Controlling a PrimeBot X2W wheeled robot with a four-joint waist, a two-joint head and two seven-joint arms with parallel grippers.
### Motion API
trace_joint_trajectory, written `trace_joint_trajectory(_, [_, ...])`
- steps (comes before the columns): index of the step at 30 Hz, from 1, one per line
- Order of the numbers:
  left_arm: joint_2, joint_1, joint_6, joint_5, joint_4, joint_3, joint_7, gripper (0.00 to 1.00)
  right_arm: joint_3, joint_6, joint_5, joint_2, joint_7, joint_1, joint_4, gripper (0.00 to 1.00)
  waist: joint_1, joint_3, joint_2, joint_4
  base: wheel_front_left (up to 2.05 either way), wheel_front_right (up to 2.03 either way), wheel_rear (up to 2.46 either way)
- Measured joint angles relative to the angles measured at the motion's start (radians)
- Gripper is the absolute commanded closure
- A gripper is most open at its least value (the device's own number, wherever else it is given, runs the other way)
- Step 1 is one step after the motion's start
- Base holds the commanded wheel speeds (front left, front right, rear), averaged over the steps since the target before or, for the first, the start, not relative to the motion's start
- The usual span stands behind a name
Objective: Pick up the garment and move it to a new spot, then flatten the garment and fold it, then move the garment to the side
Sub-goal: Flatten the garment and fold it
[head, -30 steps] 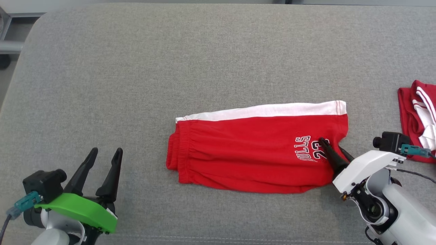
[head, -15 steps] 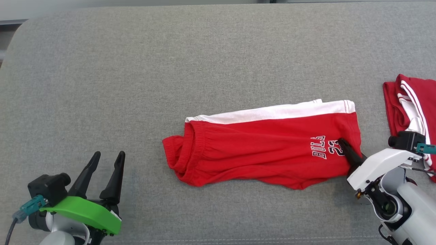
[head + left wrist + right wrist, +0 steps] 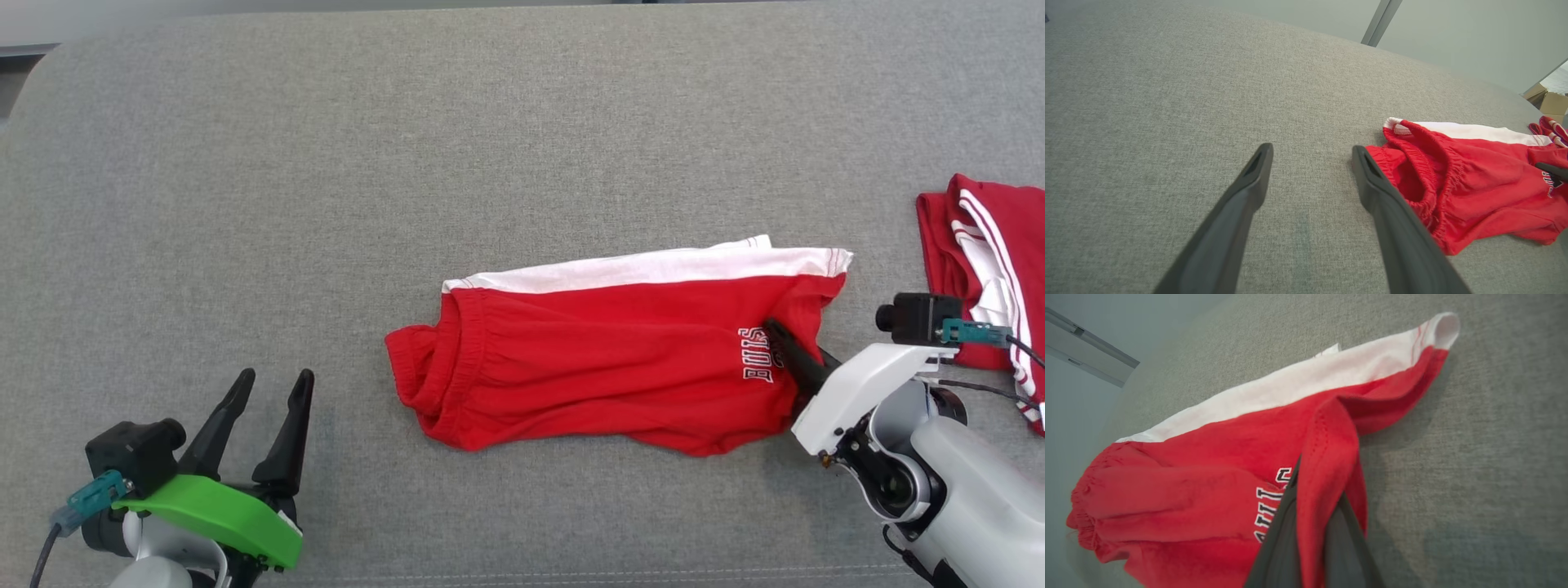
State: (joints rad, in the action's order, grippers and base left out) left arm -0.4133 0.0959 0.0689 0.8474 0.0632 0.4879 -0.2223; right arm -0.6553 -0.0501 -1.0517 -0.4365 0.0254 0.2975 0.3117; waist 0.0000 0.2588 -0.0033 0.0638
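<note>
A grey, woven-cloth bench point(image 3: 522, 122) spreads across the whole scene. The garment point(image 3: 604, 367), a pair of red shorts with a white side band and white lettering, lies a little right of the middle. Its waistband is to the left and its leg hem to the right, and it is mostly flat but rumpled at the waistband end. The right pincer point(image 3: 774, 328) is clamped together on a fold of the red cloth at the hem end, just beside the lettering; its wrist view shows fabric pinched up between the two dark fingers. The left pincer point(image 3: 274, 377) hovers at the near left with its fingers spread apart, holding nothing, well apart from the waistband. The shorts look light, soft and limp. From a single pinch they would likely drape and drag, so I judge a second hold at the elastic waistband would keep them spread. Counted: two pincers, one pair of shorts, and one other red-and-white cloth point(image 3: 988, 245) bunched at the right edge
</note>
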Motion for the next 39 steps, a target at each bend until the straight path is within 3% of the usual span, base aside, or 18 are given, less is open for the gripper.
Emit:
trace_joint_trajectory(7, [0.015, 0.032, -0.030, -0.028, -0.002, 0.055, 0.018, 0.00, -0.009, 0.006, 0.014, 0.009, 0.000, 0.010, 0.007, 0.79, 0.0000, 0.000, 0.0000, 0.015, 0.00, 0.00, 0.00])
trace_joint_trajectory(9, [0.019, 0.053, -0.036, -0.046, -0.006, 0.075, 0.031, 0.00, -0.012, 0.007, 0.014, 0.015, -0.001, 0.015, 0.010, 0.77, 0.0000, 0.001, 0.0000, 0.019, 0.00, 0.00, 0.00])
trace_joint_trajectory(12, [0.024, 0.098, -0.047, -0.063, -0.010, 0.105, 0.056, 0.00, -0.024, 0.010, 0.017, 0.027, -0.009, 0.029, 0.016, 0.65, 0.0000, 0.003, 0.0000, 0.019, 0.00, 0.00, 0.00])
trace_joint_trajectory(24, [0.084, 0.194, -0.053, -0.056, -0.002, 0.172, 0.186, 0.00, -0.050, 0.024, 0.032, 0.063, -0.019, 0.065, 0.039, 0.66, 0.0000, 0.025, 0.0000, -0.040, 0.00, 0.00, 0.00])
trace_joint_trajectory(37, [0.087, 0.206, -0.036, -0.055, 0.068, 0.190, 0.252, 0.00, -0.036, 0.031, 0.032, 0.063, -0.003, 0.065, 0.073, 0.69, 0.0000, 0.031, 0.0000, -0.075, 0.00, 0.00, 0.00])
trace_joint_trajectory(39, [0.092, 0.215, -0.038, -0.054, 0.070, 0.194, 0.265, 0.54, -0.036, 0.032, 0.032, 0.063, -0.002, 0.065, 0.077, 0.69, 0.0000, 0.031, 0.0000, -0.072, 0.00, 0.00, 0.00])
